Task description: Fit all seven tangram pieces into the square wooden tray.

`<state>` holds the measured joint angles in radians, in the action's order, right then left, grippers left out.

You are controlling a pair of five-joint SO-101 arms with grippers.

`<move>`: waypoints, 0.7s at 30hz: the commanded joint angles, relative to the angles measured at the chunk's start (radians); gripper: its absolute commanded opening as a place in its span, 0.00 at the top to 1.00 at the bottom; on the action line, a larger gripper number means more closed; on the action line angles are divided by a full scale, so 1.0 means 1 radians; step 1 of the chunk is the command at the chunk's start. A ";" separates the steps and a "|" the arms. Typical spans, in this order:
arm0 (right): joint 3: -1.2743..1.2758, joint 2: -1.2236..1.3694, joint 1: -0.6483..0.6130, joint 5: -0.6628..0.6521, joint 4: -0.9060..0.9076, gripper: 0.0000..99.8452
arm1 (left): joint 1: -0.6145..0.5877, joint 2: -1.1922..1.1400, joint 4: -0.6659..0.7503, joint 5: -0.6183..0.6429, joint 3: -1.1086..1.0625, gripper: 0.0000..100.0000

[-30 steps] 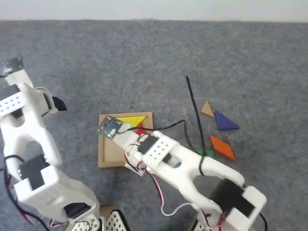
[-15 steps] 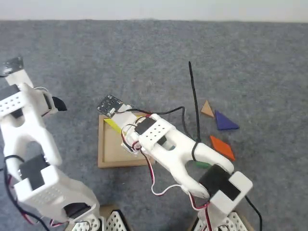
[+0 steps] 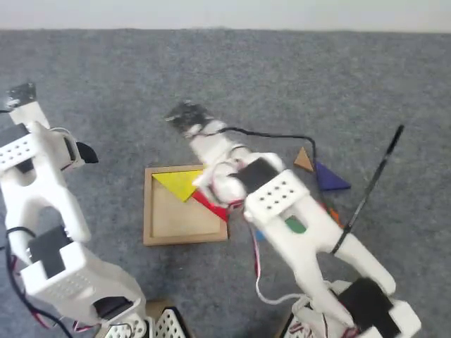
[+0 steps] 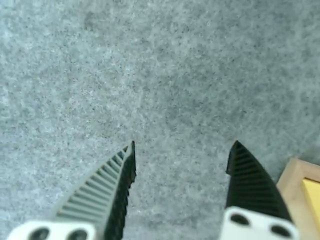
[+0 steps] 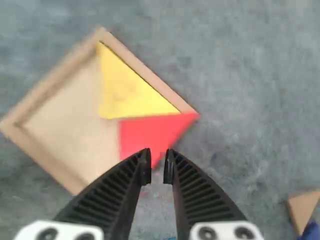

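The square wooden tray [image 3: 149, 211] lies left of the table's middle. A yellow triangle [image 3: 179, 183] sits flat in its far corner. A red triangle [image 3: 213, 205] lies along the tray's right side, and its tip crosses the rim [image 5: 50, 77]. My right arm [image 3: 276, 197] hangs over that right edge. My right gripper [image 5: 156, 156] is shut above the near edge of the red triangle [image 5: 150, 132], with nothing between its fingers. The yellow triangle [image 5: 125, 92] lies just beyond. My left gripper [image 4: 181, 150] stands open over bare carpet, beside the tray's corner [image 4: 299, 175].
A small tan triangle [image 3: 303, 160] and a purple triangle [image 3: 328, 177] lie on the carpet right of the tray; the tan triangle [image 5: 302, 210] shows again in the right wrist view. A sliver of an orange piece [image 3: 332, 213] peeks out beside the right arm. A black cable [image 3: 366, 193] sticks up at the right.
My right arm has lifted off the tray and swung toward the back, uncovering the yellow and red triangles. Its cable swung right. The left arm has stayed still.
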<state>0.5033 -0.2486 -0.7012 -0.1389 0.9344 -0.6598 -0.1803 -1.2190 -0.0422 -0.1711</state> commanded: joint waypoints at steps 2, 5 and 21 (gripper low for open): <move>0.025 0.114 0.016 0.003 -0.082 0.93 | 0.008 0.068 -0.005 -0.011 0.008 0.71; -0.020 0.225 -0.001 0.003 -0.073 0.93 | 0.003 0.074 -0.008 -0.014 0.008 0.71; -0.071 0.153 -0.105 0.006 0.059 0.93 | 0.008 0.072 -0.002 -0.015 0.008 0.71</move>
<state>0.4941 0.0384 -0.8086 -0.1389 0.9452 -0.6598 -0.1803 -1.2190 -0.0453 -0.1711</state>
